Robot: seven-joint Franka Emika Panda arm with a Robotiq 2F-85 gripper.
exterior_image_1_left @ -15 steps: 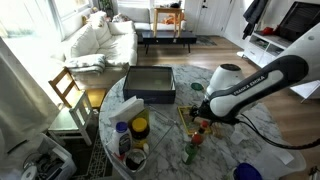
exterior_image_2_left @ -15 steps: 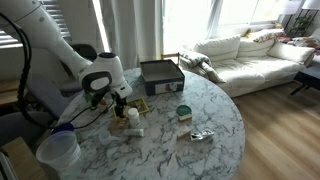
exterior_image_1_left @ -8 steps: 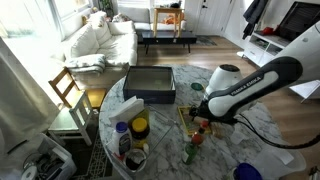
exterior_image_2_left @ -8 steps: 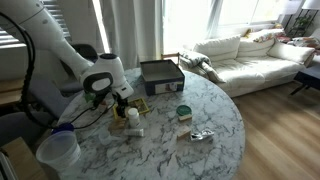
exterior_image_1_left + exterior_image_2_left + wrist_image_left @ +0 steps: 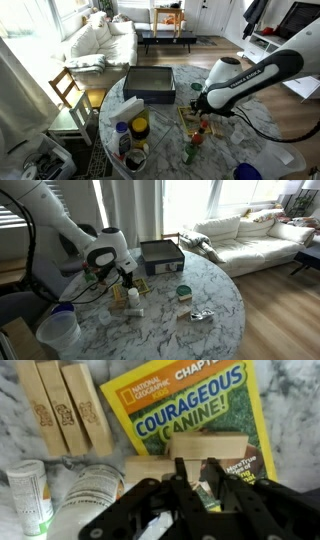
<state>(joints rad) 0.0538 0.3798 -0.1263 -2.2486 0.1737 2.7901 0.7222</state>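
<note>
Here the gripper hovers over a marble table near a sofa.

Book: title fully in view, right side in view, lower part hidden behind wooden block. Gripper: fingertips dark, blurred; grip on block cannot tell. Three wooden slabs: tops cut off. Bottle: label unreadable, cap end cut off. Both exterior views: jaws and block too small to make out.
</note>
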